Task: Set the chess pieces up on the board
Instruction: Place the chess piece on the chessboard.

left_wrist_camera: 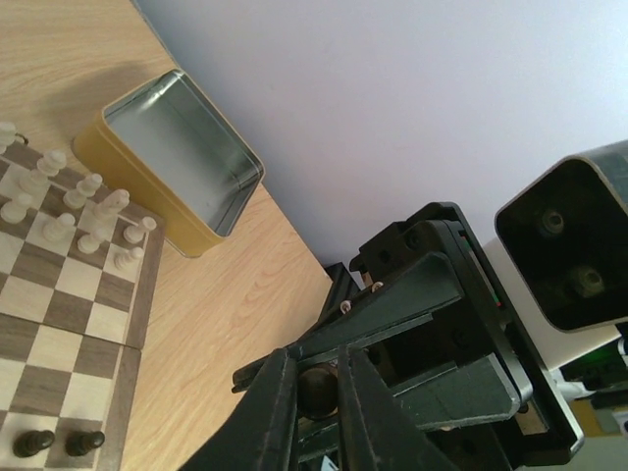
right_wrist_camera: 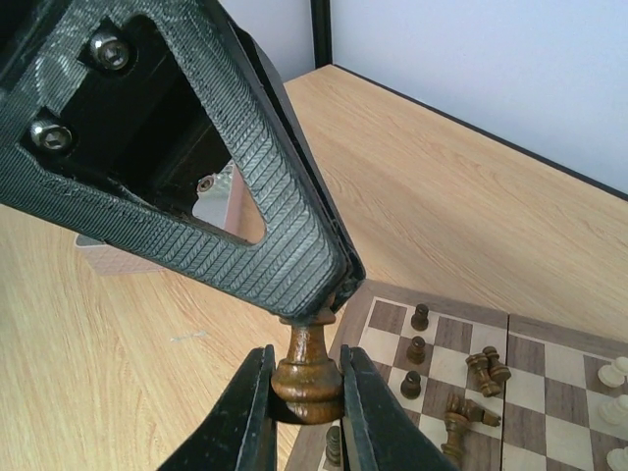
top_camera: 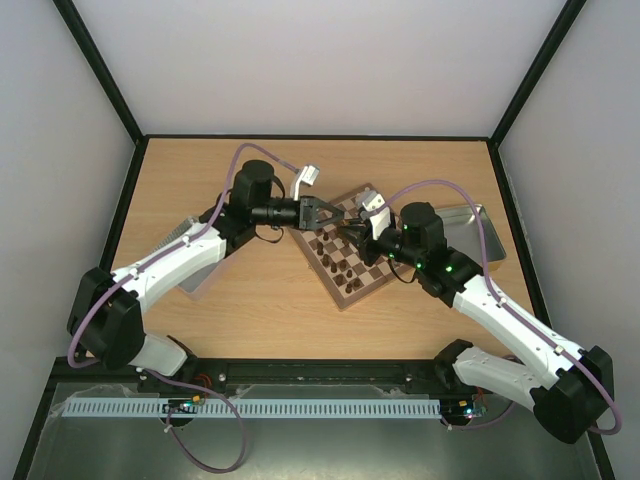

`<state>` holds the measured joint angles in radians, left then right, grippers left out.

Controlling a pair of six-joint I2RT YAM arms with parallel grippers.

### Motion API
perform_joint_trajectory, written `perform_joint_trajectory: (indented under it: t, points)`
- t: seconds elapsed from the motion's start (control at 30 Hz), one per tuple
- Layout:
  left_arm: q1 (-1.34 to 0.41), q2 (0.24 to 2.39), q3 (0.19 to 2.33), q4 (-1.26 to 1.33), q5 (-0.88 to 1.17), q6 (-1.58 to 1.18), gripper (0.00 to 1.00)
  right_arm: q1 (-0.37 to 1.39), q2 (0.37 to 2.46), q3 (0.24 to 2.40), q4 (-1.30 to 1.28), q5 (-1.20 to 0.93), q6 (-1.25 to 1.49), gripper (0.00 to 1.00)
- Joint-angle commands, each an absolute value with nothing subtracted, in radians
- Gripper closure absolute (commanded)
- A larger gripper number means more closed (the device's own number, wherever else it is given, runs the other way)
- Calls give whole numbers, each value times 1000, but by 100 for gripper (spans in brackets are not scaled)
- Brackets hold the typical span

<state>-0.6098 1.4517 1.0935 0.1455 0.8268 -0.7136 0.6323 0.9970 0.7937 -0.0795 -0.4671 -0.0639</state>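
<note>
**Two grippers clamp one dark chess piece over the board's squares**

Both arms meet above the wooden chessboard [top_camera: 352, 296]. The right gripper [right_wrist_camera: 306, 365] is clenched on the rounded base of a dark brown chess piece [right_wrist_camera: 310, 343]. The left gripper [left_wrist_camera: 316, 378] has its tips pinched on the piece's top. That head is swallowed by the black ribbed fingers, so the kind of piece cannot be told. From the left wrist only a dark round sliver shows between the closed fingers. The piece hangs clear above the squares, inside the board's rim. From overhead the two claws overlap and the piece itself cannot be made out.

On the board, three dark pawns [right_wrist_camera: 416, 348] stand in a short file near the corner. Beside them lie several toppled dark pieces [right_wrist_camera: 486, 365]. Cream-white pieces [left_wrist_camera: 78, 211] crowd the corner nearest a gold-walled tin [left_wrist_camera: 147, 211], which sits just beside the board. A few more cream heads are cut off at the right wrist view's edge. Two further dark pawns [left_wrist_camera: 59, 444] stand at the bottom of the left wrist view.

A grey tin [top_camera: 197, 283] lies partly under the right arm. A pale box-like shape [right_wrist_camera: 118, 257] shows only through and below the left gripper's frame and cannot be identified.
</note>
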Motion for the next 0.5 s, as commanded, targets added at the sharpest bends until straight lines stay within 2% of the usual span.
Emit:
perform_joint_trajectory:
  t: [0.0,0.07,0.1,0.2,0.27,0.37,0.47]
  points:
    - [-603,1457,1118,138,862,-695,93,632,996,825,-69,-479,-73,97]
    - [-605,1456,1116,134,861,-687,95,631,993,826,-69,-476,-68,96]
    - [-603,1454,1115,126,852,-679,95,632,993,829,-71,-466,-59,89]
    - [-604,1442,1119,79,769,-633,95,632,988,840,-93,-416,-8,60]
    - [-603,1427,1115,50,674,-589,95,631,971,835,-104,-377,33,47]
    - [-606,1415,1101,16,503,-524,94,632,922,794,-101,-293,142,37]
    - [-628,1426,1080,0,342,-463,95,631,898,783,-142,-104,288,32]
